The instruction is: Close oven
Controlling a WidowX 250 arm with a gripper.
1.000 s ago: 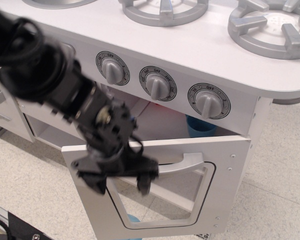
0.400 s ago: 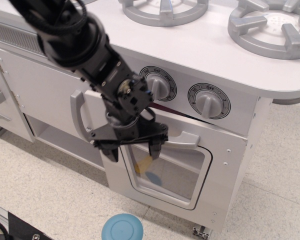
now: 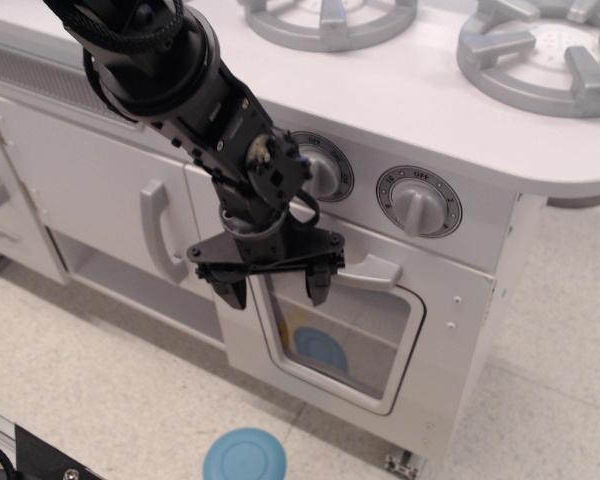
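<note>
The two black fingers [image 3: 318, 286] of the black robot gripper [image 3: 275, 288] are hanging spread apart, gripping nothing, their tips pointing down in front of the upper left part of the white toy-kitchen oven door [image 3: 355, 335]. The right-hand tip is sitting just beside the left end of the horizontal silver-grey bar handle [image 3: 370, 272], and whether it is touching the door cannot be told from this view.

A second ago that door was hanging wide open, swung out sideways on its right-hand hinge; now it is standing nearly flush with the white oven front under the round grey control knobs [image 3: 417, 203] (a thin dark line along its top edge may be a last sliver of gap). The gripper has been riding along with the door as it swung.

Through the clear, grey-framed window a blue round object [image 3: 321, 347] is showing inside. To the left, the plain white cabinet door with its vertical grey handle [image 3: 159, 230] is standing shut, and a blue disc [image 3: 244, 456] is lying on the pale floor below. Judging by this, the closing is all but finished; a final small press should be seating the door.
</note>
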